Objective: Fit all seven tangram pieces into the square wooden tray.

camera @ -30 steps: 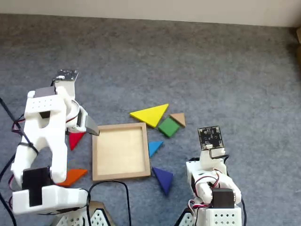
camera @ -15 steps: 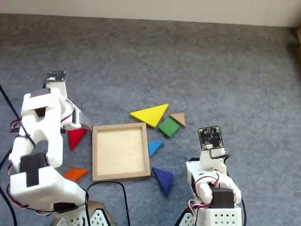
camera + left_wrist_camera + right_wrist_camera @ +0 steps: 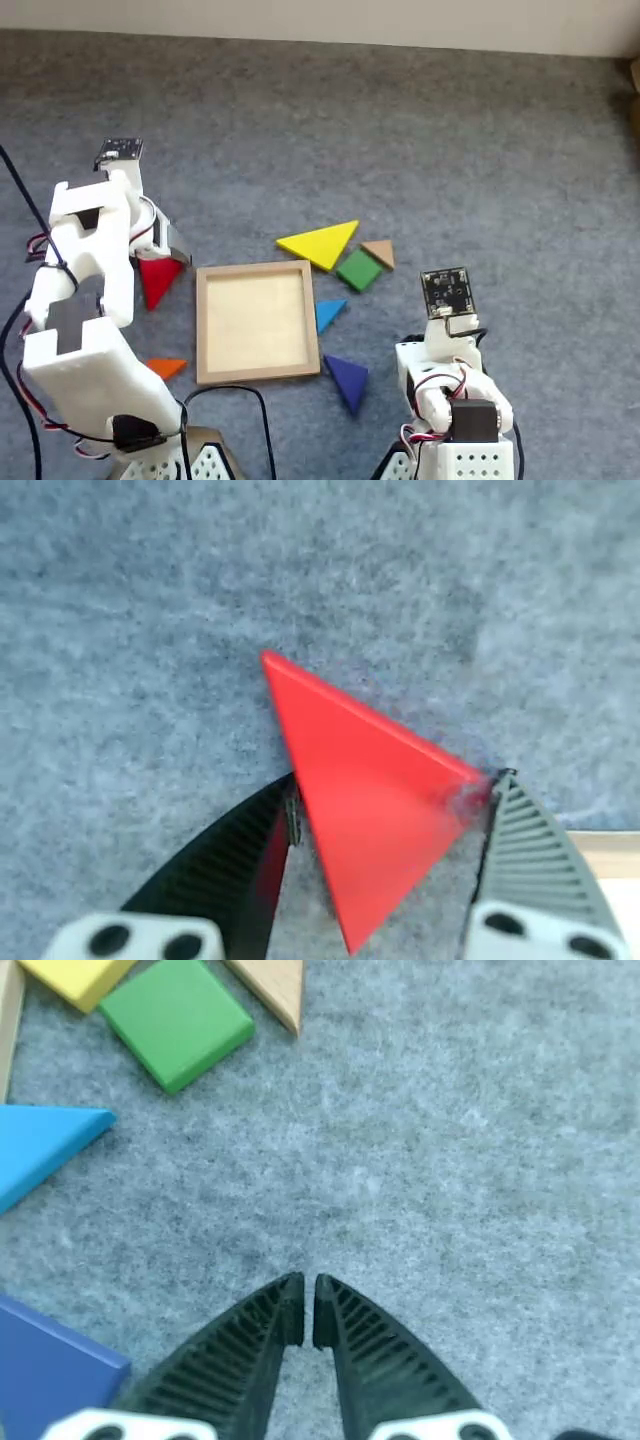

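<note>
Carpet (image 3: 450,150), frame left: L pincer (image 3: 395,783) left tray (image 3: 258,271), now wide round red triangle (image 3: 157,280); R pincer (image 3: 301,1310) closed. I'd grab.

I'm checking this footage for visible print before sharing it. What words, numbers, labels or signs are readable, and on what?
None can be read. The red triangle and the wooden tray are plain; any marks on the right arm's camera board are too small to read.

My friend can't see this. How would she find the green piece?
Find the square wooden tray. Off its far right corner, the green wooden square lies between a yellow wooden triangle and a tan wooden piece. It alone is green.
</note>
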Robot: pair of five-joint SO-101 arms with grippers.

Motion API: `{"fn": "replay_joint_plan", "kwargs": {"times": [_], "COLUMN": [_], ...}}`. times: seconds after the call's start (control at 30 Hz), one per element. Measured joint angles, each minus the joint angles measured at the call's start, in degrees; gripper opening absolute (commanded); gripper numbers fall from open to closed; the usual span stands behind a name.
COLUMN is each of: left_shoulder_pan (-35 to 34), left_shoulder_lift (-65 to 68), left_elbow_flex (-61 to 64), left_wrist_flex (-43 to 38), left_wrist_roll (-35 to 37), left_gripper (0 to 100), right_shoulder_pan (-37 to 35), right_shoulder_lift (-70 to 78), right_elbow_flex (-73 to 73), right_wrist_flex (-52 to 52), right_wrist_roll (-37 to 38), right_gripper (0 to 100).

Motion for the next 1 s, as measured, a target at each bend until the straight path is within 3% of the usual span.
{"fn": "replay_joint_plan", "kwargs": {"times": [0.23,0.73,1.0], "left_shoulder_pan": [0.2,6.1,6.1], "left_shoulder_lift": [-0.1,-0.2,-0.1], "left_elbow_flex": [-0.3,-2.1,-3.4], "left_wrist_flex": [0.4,3.6,4.4], "left_wrist_roll": [0.0,-3.9,-3.9], "left_gripper": [19,19,27], "right_shoulder_pan": [0.0,0.0,0.0], "right_shoulder_lift": [0.0,0.0,0.0], "right_elbow_flex": [0.0,0.0,0.0], "right_wrist_flex": [0.0,0.0,0.0], "right_wrist_roll": [0.0,0.0,0.0], "right_gripper": [3.3,3.3,3.3]}}
